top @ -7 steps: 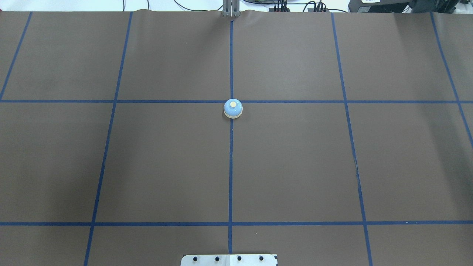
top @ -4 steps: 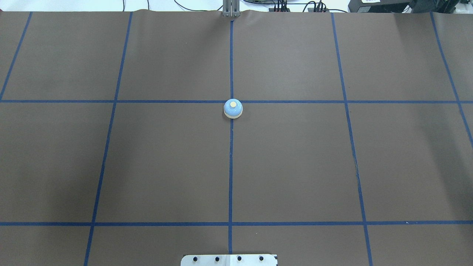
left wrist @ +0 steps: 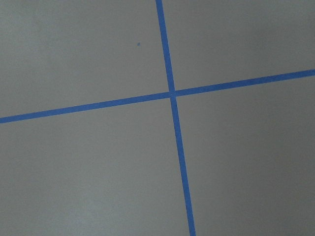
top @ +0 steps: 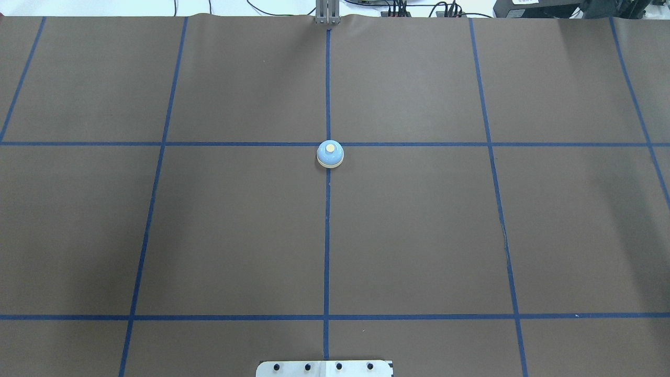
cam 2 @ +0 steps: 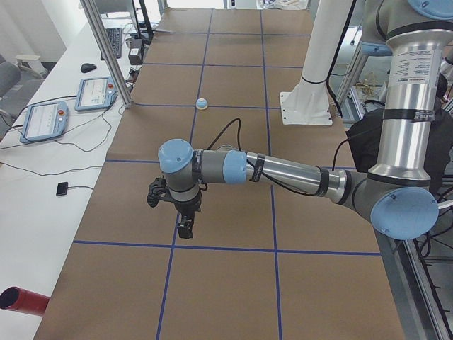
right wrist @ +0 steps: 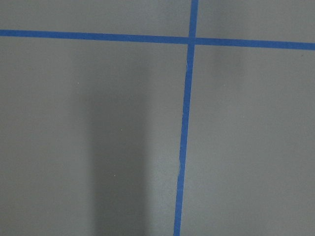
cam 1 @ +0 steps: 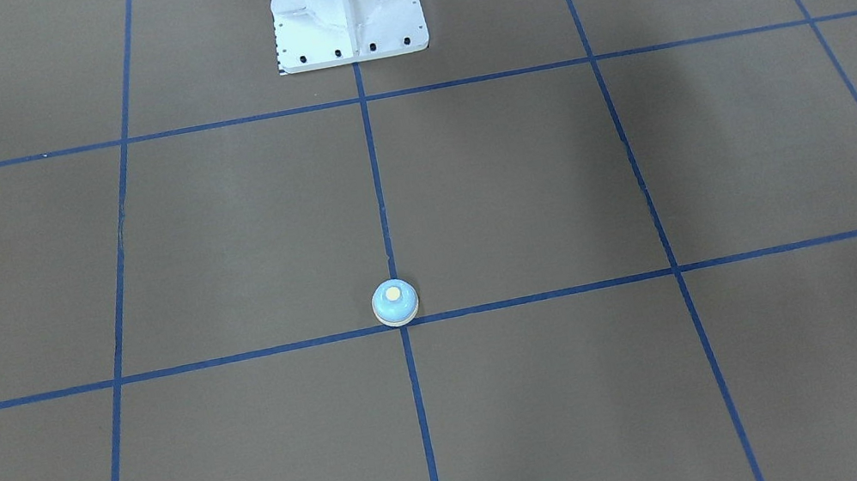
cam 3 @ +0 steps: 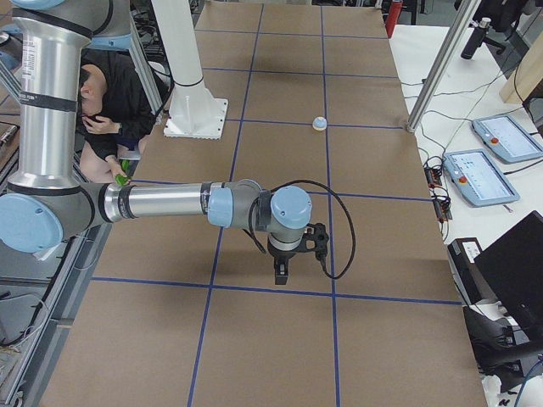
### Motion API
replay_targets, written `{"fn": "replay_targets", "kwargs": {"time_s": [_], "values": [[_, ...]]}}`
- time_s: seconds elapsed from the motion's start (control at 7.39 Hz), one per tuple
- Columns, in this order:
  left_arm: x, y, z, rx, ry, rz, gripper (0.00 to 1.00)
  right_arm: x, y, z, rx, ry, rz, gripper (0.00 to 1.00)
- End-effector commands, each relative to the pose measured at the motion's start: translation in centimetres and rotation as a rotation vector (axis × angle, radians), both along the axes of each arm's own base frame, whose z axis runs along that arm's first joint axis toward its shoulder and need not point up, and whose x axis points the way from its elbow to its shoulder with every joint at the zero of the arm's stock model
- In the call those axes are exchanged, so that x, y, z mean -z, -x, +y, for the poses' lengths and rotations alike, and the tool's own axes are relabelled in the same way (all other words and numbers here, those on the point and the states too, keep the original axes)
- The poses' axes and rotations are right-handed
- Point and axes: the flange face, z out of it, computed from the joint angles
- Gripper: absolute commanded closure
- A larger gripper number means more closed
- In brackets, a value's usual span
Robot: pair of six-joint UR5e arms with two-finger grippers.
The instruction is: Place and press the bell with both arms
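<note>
Though the glossy light-blue dome bell (top: 330, 154) is seen upright where blue tape (top: 419, 144) lines cross on the matte brown table (top: 419, 235), left gripper (cam 2: 185, 228) and right gripper (cam 3: 281, 273) — side-view only — can't be judged open or closed.

The left arm (cam 2: 290, 172) and the right arm (cam 3: 157, 202) were each pictured stretched out level from a bent elbow, with the left gripper (cam 2: 185, 228) and the right gripper (cam 3: 281, 273) pointed straight down, whether spread or closed not being discernible.
</note>
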Motion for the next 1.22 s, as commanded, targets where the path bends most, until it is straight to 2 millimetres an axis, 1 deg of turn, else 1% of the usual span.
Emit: {"fn": "replay_targets", "kwargs": {"time_s": [0.0, 0.14, 0.27, 0.54, 1.08], "values": [[-1.3, 1.0, 1.7, 0.016, 0.016, 0.020, 0.00, -0.3, 0.0, -0.2, 0.005, -0.002, -0.005, 0.01], [-3.2, 1.3, 3.9, -0.017, 0.009, 0.060, 0.00, -0.4, 0.0, -0.2, 0.005, 0.000, -0.006, 0.01], [-3.2, 1.9, 4.2, -0.015, -0.006, 0.076, 0.00, -0.2, 0.0, -0.2, 0.003, -0.003, -0.006, 0.01], [-3.8, 1.9, 4.7, -0.016, 0.005, 0.077, 0.00, 0.1, 0.1, -0.2, -0.001, -0.003, -0.007, 0.01], [-4.3, 1.9, 4.9, -0.017, 0.013, 0.076, 0.00, 0.2, 0.1, -0.2, -0.002, -0.005, -0.009, 0.01]]}}
